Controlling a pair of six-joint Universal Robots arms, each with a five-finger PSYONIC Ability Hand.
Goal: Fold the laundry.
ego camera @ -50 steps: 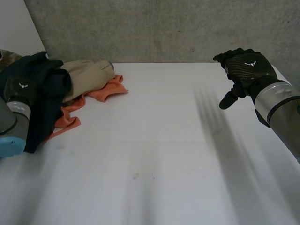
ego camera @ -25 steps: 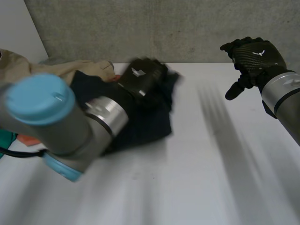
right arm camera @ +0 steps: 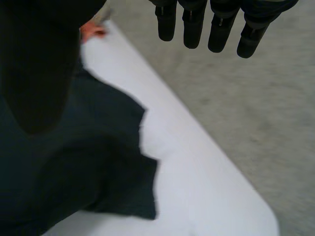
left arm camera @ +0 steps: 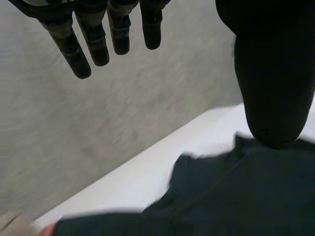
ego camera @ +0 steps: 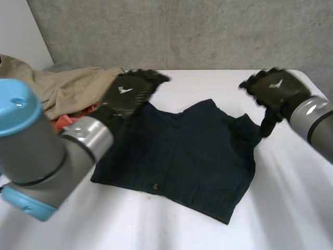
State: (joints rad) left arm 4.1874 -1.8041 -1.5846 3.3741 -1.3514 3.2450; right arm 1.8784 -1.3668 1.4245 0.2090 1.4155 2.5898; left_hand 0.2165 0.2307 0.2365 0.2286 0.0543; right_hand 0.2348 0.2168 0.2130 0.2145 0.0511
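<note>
A dark blue cloth (ego camera: 182,156) lies spread on the white surface (ego camera: 291,208). The left hand (ego camera: 127,94) and right hand (ego camera: 273,88) are at its far corners, fingers straight, holding nothing.

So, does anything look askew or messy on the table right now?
The dark garment lies skewed on the table, its corner by the right robot hand bunched up. Other clothes sit heaped at the far corner.

You face a grey concrete wall (ego camera: 182,31) across the upper frame; the white bench (ego camera: 130,224) lies below it.
</note>
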